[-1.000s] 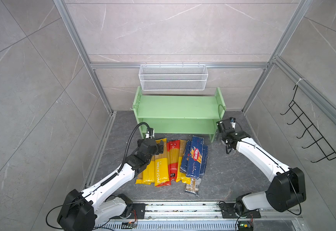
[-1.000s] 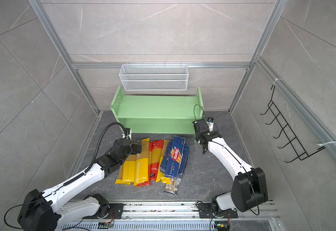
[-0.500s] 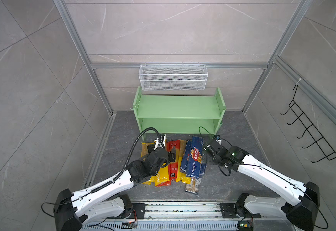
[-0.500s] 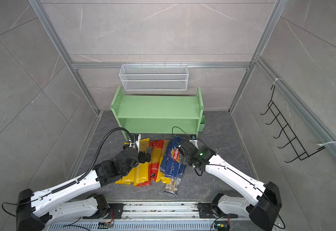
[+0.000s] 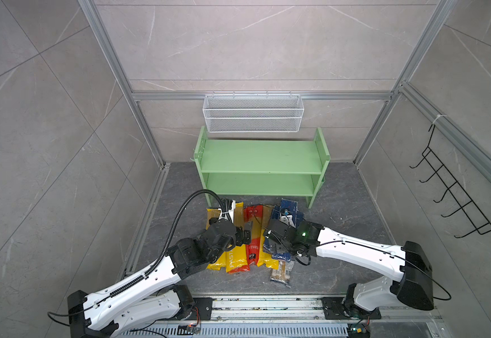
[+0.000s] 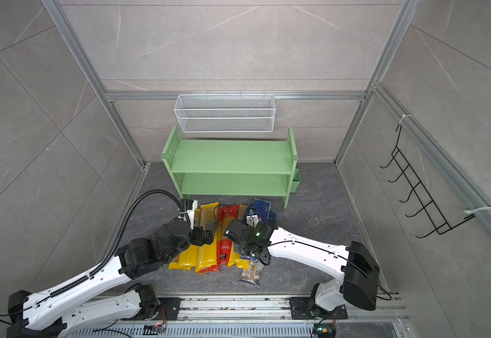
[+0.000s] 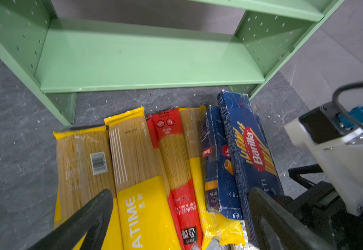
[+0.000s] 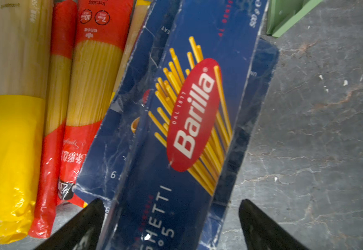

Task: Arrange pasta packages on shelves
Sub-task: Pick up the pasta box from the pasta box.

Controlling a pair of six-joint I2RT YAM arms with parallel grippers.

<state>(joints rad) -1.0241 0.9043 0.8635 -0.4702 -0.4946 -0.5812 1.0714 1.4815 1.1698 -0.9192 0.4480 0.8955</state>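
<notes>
- So our right gripper (image 8: 169, 203) has its jaws spread about as wide as they go, one finger on either side of the near end of the Barilla box (image 8: 198, 108). Nothing's clamped. One finger sits just beside the box's edge and the other has a clear gap. We can't tell if either actually touches.
- The left gripper (image 7: 179, 193) is just as wide apart and holds nothing. It hangs over the near half of the pile, with one finger above the yellow bags (image 7: 137, 173) and the other over by the Barilla box's edge. We can't tell whether it touches anything.
- All the pasta lies flat on the floor (image 5: 341, 210), right in front of the shelf (image 5: 260, 156). The far ends stop just short of its lower board.
- The packs lie side by side, with their long axes running from the floor's front edge toward the shelf. From the left we count yellow bags, a red bag (image 7: 174, 151), another yellow-ended one, then the blue packs (image 7: 214, 164).
- The Barilla box lies logo up on top of the blue packs. It's a bit askew, with its far end leaning toward the shelf's right leg.
- A clear bag (image 5: 281, 273) pokes out of the pile's near end, closest to the floor's front edge.
</notes>
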